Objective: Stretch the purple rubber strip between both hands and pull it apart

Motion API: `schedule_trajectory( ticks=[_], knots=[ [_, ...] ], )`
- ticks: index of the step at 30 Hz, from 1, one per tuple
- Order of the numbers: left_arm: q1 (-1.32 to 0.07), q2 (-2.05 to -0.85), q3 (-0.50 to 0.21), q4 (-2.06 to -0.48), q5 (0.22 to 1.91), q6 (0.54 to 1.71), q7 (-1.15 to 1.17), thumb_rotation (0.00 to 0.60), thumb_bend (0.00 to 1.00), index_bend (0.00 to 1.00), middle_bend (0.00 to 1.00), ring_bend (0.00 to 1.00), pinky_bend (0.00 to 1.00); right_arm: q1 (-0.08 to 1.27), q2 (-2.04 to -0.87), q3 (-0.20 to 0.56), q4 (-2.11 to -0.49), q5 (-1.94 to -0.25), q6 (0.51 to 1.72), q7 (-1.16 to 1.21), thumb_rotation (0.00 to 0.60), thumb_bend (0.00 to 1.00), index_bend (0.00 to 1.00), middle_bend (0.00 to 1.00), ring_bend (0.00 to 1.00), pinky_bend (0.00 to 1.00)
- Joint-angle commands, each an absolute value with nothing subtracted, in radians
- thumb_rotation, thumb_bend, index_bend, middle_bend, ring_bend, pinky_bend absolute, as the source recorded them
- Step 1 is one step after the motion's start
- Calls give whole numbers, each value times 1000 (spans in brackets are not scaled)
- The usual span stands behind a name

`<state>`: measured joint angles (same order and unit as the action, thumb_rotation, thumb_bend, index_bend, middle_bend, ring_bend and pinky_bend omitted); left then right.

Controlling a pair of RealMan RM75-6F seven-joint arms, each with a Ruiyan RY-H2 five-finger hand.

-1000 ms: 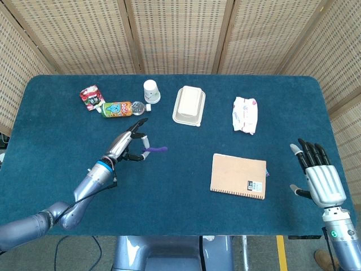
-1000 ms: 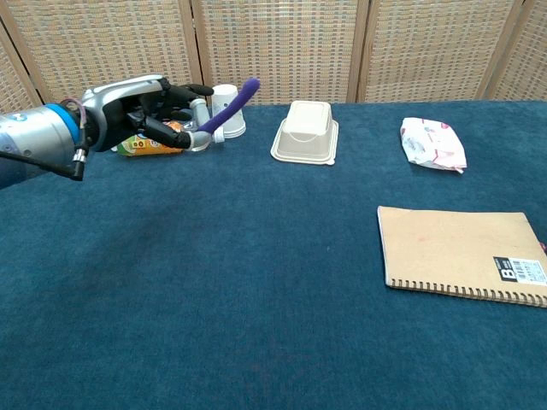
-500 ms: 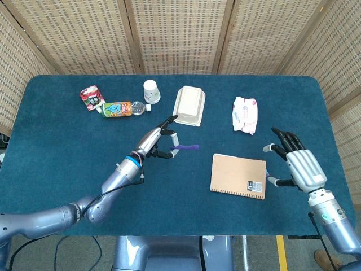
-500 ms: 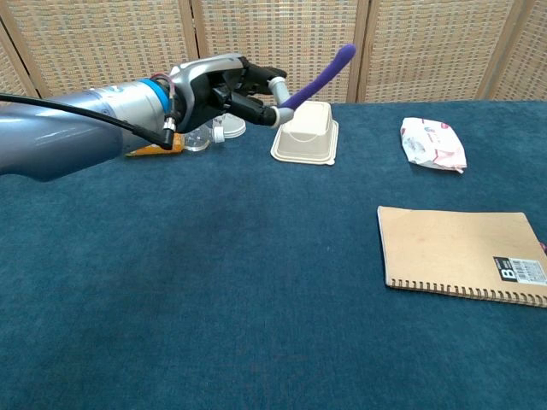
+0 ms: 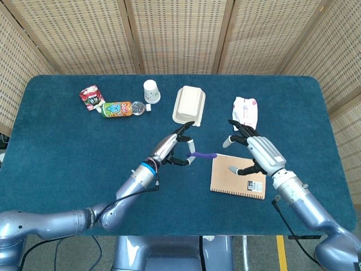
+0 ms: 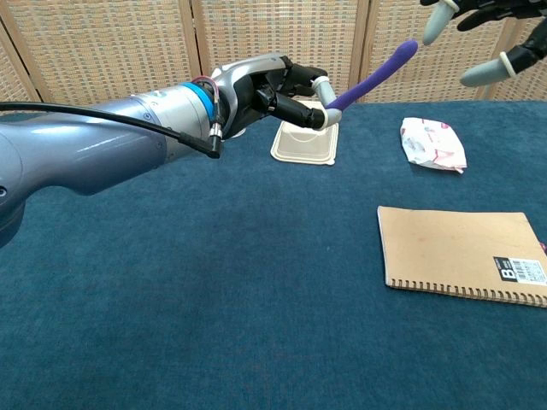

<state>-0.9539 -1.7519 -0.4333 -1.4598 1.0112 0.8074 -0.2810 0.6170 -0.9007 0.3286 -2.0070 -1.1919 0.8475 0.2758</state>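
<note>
**Strip held by left hand; right hand open beside its free end**

The purple strip [image 5: 202, 154] is being pinched at one end by the left hand [image 5: 174, 149], between the thumb and a finger, with the other fingers close together. It is sticking out from that hand toward the right hand [image 5: 256, 151] and is hanging above the table [image 5: 56, 147], clear of the cloth. In the chest view the strip [image 6: 372, 79] is rising at a slant from the left hand [image 6: 278, 90] toward the fingertips [image 6: 434, 23] of the right hand. Its free end is lying just short of those fingertips; contact cannot be confirmed in either view.

The right hand is holding nothing, its fingers apart and reaching toward the strip's free end.

Directly under and in front of the right hand a brown notebook [image 5: 237, 176] is lying flat. Beyond the right hand a white packet [image 5: 246, 114] is lying near the far edge. Beyond the left hand a white lidded box [image 5: 188, 105] is sitting. Further out on the left hand's side, well apart from it, are standing or lying a white cup [image 5: 151, 91], a bottle [image 5: 123, 108] on its side and a red pouch [image 5: 90, 97].
</note>
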Motion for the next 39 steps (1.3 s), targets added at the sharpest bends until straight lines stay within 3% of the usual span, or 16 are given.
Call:
schedule_trajectory(
  ticks=[1,9,23,39],
  knots=[
    [-952,-1757,-429,-1456,1021,813,-289,600,405,628,0,0,0,641,-895,349,-2026,-1150,818,302,600,374,430,0,0,0],
    [-948,-1768,-428,-1451,1033,816,-317,600,405,628,0,0,0,672,-905,360,-2037,-1092,788,334,600,380,460,0,0,0],
    [-952,-1789,-423,-1441,1037,810,-336,600,405,628,0,0,0,714,-984,332,-2009,-1005,839,220,600,385,520,0,0,0],
    [-953,-1799,-420,-1433,1029,799,-342,600,409,628,0,0,0,719,-990,329,-2006,-988,840,218,600,414,602,0,0,0]
  ],
)
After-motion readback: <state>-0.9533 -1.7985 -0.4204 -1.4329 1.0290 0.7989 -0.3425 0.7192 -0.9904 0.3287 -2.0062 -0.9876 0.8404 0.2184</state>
